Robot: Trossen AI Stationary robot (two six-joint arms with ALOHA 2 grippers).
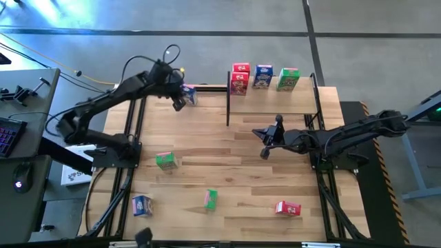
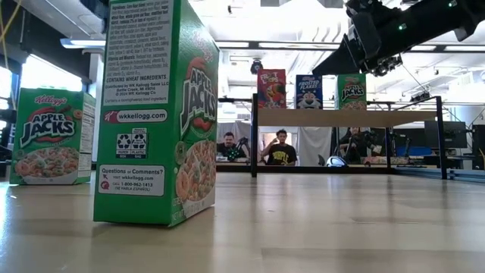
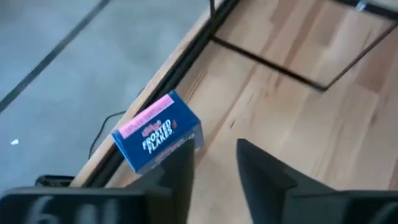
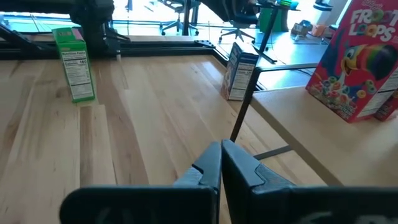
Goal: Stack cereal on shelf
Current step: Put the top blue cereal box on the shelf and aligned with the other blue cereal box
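Note:
A blue Frosted Flakes box (image 3: 158, 134) stands at the table's far edge (image 1: 190, 94), left of the shelf. My left gripper (image 3: 214, 171) is open, just on its near side (image 1: 180, 101), with the box beside one finger rather than between the two. My right gripper (image 4: 221, 158) is shut and hovers over mid-table (image 1: 264, 143), near the shelf's front. The shelf (image 1: 275, 100) carries two red boxes one behind the other, one blue box (image 1: 262, 76) and one green box (image 1: 288, 79). Two green boxes (image 1: 165, 160) (image 1: 210, 199), a blue one (image 1: 142, 204) and a red one (image 1: 288, 208) stand or lie on the table. My left gripper has one finger (image 3: 180, 177) showing against the blue box's lower corner (image 3: 186, 149). I cannot tell whether the finger touches the box.
The shelf's thin black posts (image 1: 228, 103) (image 4: 249, 93) stand between the blue box and the shelf board. Bare planks lie between the shelf and the near boxes. In the low view two green boxes (image 2: 155, 114) (image 2: 49, 136) fill the near left, and people sit beyond the table.

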